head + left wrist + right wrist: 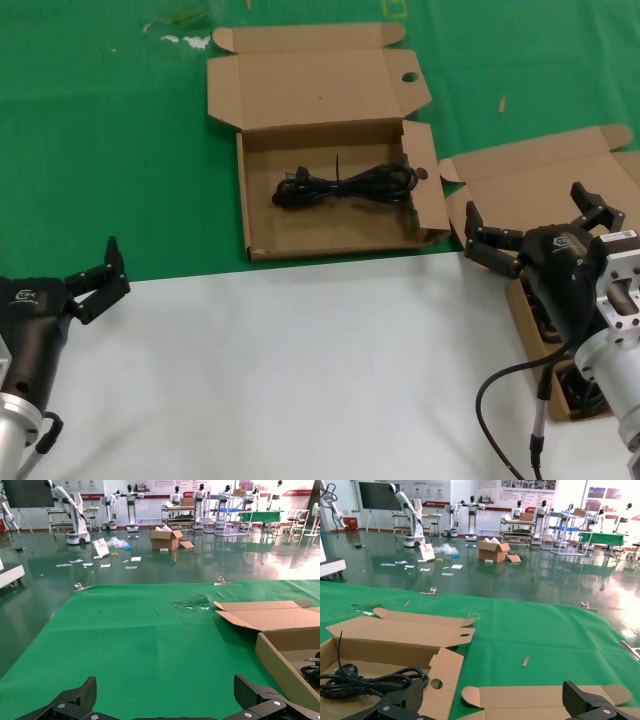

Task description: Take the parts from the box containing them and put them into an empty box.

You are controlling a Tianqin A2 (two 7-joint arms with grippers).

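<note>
Over on your right, the right gripper (535, 232) is hovering above the hole-less source box (520, 185), fingers spread wide and holding nothing. You can see its two black fingertips (390, 707) framing the bottom of the right wrist view, well apart from each other. Beneath that arm, the source box sits on the right side of the white sheet (100, 150), lid folded back, and the arm covers most of the interior. A dark bit of cord (585, 395) peeks out beside the wrist housing, low in that box; how many bundles remain in there you can't tell.

Straight ahead of you, the box with punched holes (300, 90) lies open on the mat with its lid laid flat away from you. One coiled black power cord (345, 185) rests inside it, stretched lengthwise across the floor of the tray, plug end toward your left. The right wrist view catches that same cord (367, 682) lying against the cardboard, just beside the holed side flap (440, 677).

Your left gripper (95, 280) waits low on your left, over the seam where the white sheet (300, 380) meets the green. Its fingers are parted too, with nothing between them, and the left wrist view shows them wide apart.
</note>
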